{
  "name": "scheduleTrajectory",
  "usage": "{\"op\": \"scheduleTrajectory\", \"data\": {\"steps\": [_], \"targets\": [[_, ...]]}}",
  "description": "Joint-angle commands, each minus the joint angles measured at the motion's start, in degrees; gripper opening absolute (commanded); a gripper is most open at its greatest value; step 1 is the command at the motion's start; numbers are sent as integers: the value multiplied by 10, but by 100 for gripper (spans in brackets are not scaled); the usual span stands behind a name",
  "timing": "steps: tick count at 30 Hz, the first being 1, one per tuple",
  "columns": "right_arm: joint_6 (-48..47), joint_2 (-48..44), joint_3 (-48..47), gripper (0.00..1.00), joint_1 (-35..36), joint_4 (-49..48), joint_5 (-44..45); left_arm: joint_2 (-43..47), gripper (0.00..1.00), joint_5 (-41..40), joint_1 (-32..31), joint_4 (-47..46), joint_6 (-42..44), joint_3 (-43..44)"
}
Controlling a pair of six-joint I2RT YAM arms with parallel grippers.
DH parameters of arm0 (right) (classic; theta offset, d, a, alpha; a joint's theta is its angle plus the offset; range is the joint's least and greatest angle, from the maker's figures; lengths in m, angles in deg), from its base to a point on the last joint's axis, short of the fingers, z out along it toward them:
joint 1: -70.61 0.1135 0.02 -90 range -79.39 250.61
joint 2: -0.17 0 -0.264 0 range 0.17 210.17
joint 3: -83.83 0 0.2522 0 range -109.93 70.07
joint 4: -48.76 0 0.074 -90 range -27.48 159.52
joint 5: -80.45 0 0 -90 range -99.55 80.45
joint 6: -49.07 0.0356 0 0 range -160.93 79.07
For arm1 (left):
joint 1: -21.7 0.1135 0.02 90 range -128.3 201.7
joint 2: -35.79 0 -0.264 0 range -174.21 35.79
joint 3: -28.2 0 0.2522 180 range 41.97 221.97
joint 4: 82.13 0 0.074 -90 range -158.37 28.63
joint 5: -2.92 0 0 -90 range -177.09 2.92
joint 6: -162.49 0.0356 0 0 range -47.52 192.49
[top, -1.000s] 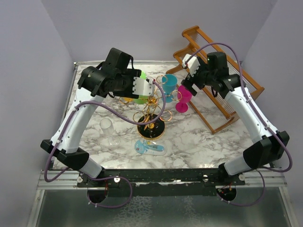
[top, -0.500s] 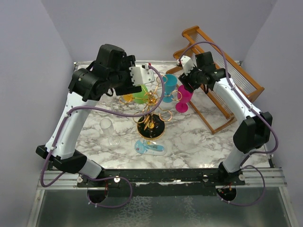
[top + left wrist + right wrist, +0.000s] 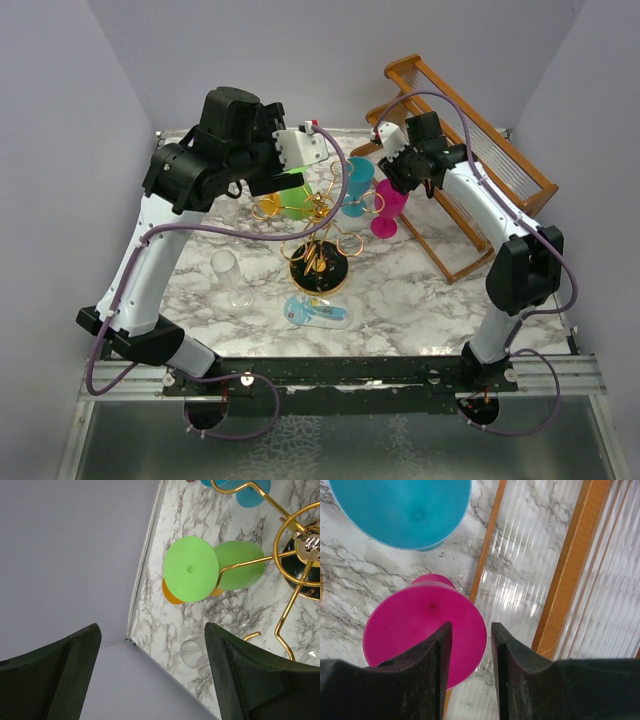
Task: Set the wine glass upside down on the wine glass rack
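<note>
We see the left end effector (image 3: 151,626) raised above the far left part of the table (image 3: 400,290). Its two fingers (image 3: 60,675) are spread wide with nothing between them, so it is released. Below it, in the left wrist view, the green wine glass (image 3: 190,570) hangs upside down in a looped arm of the wine glass rack (image 3: 295,535). Its foot faces the camera and its bowl lies beyond the gold wire. The left end effector is well apart from the glass. An orange glass (image 3: 171,596) shows just behind the green one. A clear glass (image 3: 230,275) stands upright on the marble to the left of the rack's black base.

The right end effector (image 3: 471,626) is at the rim of a magenta glass (image 3: 415,625), which stands upright just to the right of the rack. The fingers stand close together with a narrow gap, and we see the glass's rim in that gap, but they grasp nothing yet. The magenta glass rests on the table. A teal glass (image 3: 405,510), also upright, is just beside the magenta one at the far side of the rack. A pale blue glass (image 3: 318,312) lies on its side on the table, near the rack's base on the near side. A wooden slatted rack (image 3: 470,150) stands at the far right, close beside the right arm.
</note>
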Motion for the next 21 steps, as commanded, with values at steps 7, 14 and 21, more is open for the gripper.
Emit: {"op": "scheduleTrajectory", "data": {"steps": [7, 14, 21], "targets": [[3, 15, 12, 25, -2, -4, 5, -13, 87, -36, -3, -35, -9, 7], [-4, 16, 2, 13, -7, 12, -12, -17, 88, -50, -3, -55, -20, 9], [-20, -16, -22, 1, -14, 53, -54, -18, 92, -90, -4, -91, -48, -1]]}}
